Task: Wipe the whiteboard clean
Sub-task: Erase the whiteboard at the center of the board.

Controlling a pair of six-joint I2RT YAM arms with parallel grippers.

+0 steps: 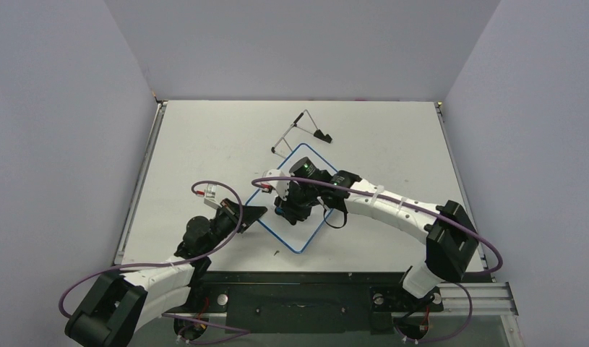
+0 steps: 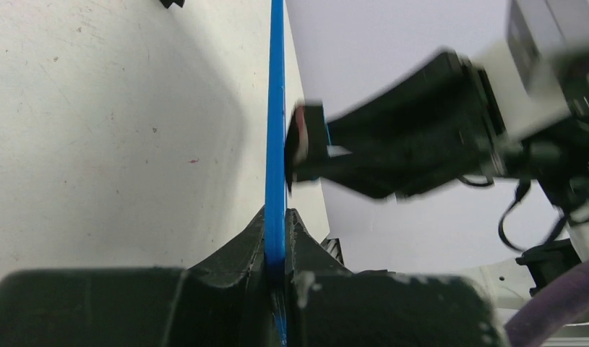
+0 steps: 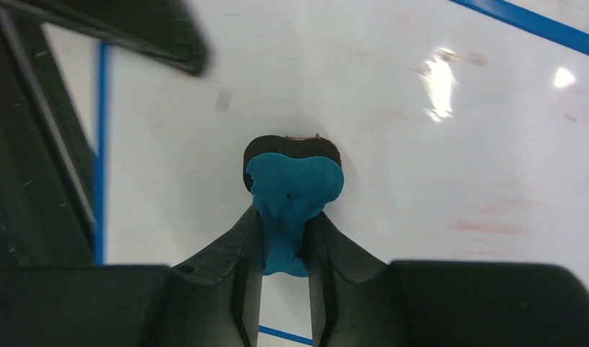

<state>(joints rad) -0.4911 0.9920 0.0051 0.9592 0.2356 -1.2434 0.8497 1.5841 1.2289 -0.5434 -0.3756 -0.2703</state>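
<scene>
The whiteboard (image 1: 311, 160) is held up above the table, turned like a diamond, white with a thin blue rim. My left gripper (image 1: 256, 212) is shut on its left rim; in the left wrist view the blue edge (image 2: 276, 130) runs straight up from between my fingers (image 2: 277, 235). My right gripper (image 1: 291, 210) is over the board's face, shut on the small blue eraser (image 3: 293, 195), whose dark pad presses on the white surface (image 3: 421, 166). Faint red smears (image 3: 486, 228) show on the board to the right of the eraser.
A thin wire easel stand (image 1: 300, 129) with black feet lies on the table behind the board. Grey walls close the table in on three sides. The right arm's cable (image 1: 421, 210) loops over the table's right half.
</scene>
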